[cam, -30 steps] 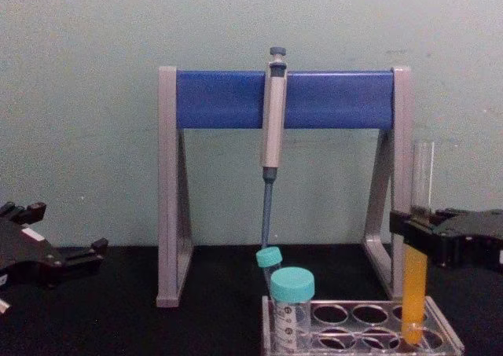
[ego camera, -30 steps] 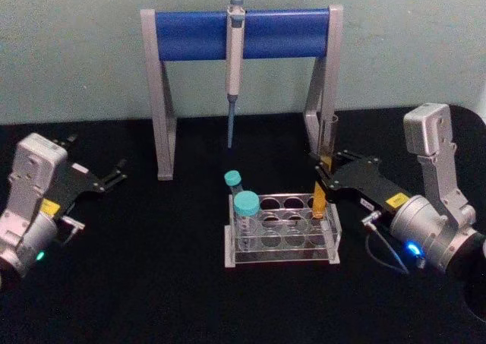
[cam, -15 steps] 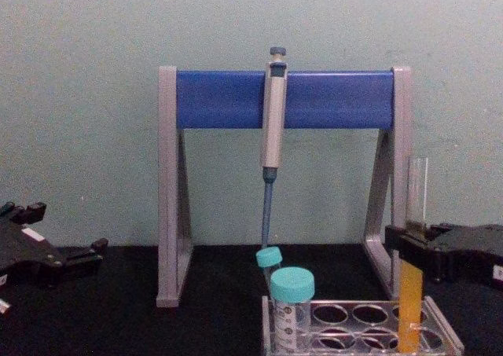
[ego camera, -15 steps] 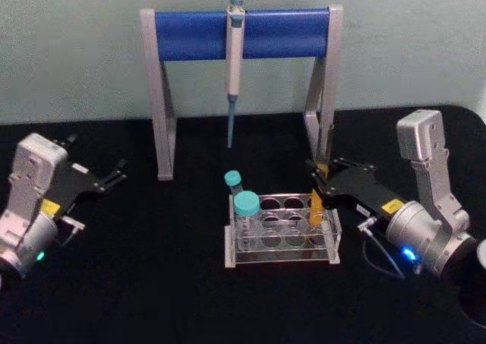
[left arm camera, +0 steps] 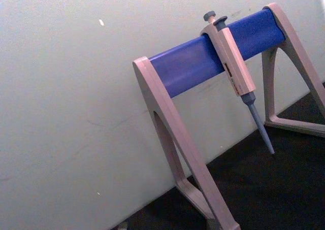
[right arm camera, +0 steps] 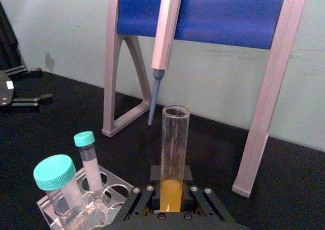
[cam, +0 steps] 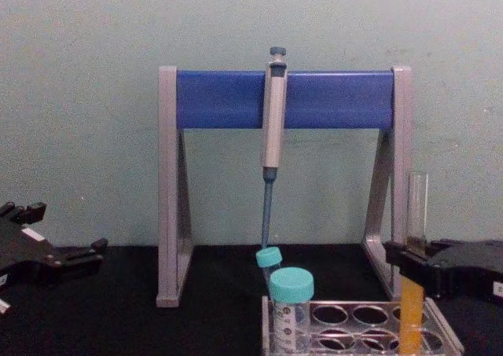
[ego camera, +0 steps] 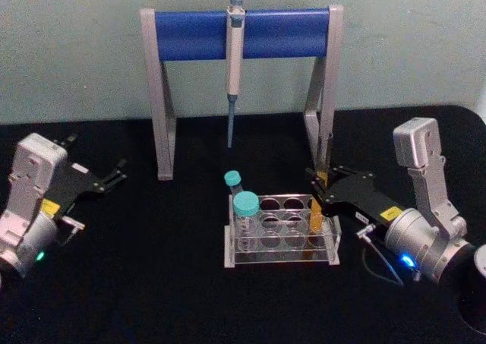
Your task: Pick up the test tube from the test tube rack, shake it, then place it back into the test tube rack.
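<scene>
Black tabletop (ego camera: pixel 152 283) against a pale green wall (cam: pixel 86 97).

Nearest the robot: one test tube rack (ego camera: pixel 281 241), clear plastic with rows of round holes, flat on the table at centre. It holds three tubes. Two are teal-capped tubes at its left end: a wide-capped one (ego camera: pixel 245 207) in the near row and a slimmer one (ego camera: pixel 233 181) behind it, leaning slightly. The third is the test tube (cam: pixel 413 269), one only, uncapped clear glass, upright in a hole at the rack's right end. Lower half orange-yellow liquid, upper half empty; its lower end sits below the rack's top plate in the chest view. The remaining holes that can be seen are empty.

Right gripper (ego camera: pixel 319 192) reaches in from the right at the rack's right end. Its black fingers (cam: pixel 397 255) are closed on the test tube at mid-height, just above the rack; the right wrist view shows the tube (right arm camera: pixel 173 159) standing straight up between the jaws.

Left gripper (ego camera: pixel 118 173) is parked well to the left over bare table, fingers spread apart, holding nothing.

Farthest back: one pipette stand (ego camera: pixel 243 33), grey legs and blue crossbar, by the wall. One pipette (ego camera: pixel 234 71) hangs from the bar's middle, tip down, clear of the table.
</scene>
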Tool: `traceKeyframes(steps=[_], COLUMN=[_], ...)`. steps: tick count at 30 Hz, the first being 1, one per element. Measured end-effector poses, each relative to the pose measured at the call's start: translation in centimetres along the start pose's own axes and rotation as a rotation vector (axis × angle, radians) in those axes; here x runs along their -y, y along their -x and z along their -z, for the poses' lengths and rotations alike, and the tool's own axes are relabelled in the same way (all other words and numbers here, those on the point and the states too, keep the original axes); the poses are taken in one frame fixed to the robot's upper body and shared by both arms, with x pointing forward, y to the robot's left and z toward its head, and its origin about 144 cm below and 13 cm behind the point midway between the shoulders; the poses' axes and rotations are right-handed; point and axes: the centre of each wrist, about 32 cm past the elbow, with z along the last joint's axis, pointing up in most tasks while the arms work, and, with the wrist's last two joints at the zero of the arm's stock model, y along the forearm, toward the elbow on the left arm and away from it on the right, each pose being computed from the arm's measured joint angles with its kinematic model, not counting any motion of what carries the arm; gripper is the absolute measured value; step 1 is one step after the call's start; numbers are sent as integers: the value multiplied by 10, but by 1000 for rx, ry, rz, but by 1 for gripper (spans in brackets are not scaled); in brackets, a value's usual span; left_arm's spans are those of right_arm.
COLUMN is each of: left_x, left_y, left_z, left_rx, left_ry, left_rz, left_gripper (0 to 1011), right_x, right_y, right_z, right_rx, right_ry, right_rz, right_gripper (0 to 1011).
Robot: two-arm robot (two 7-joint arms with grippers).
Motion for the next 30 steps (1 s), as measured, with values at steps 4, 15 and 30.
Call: traceKeyframes(steps=[4,15,30], left_x=[0,0,0], left_y=[0,0,0], left_z=[0,0,0], left_rx=[0,0,0], left_ry=[0,0,0], left_rz=[0,0,0], left_gripper=[1002,1001,1002], right_x=[0,0,-1], right_y=[0,1,0], right_z=[1,3,3], right_rx=[-1,-2,7], right_ry=[5,15,18], right_rz=[2,6,10], right_gripper=[232,232,232])
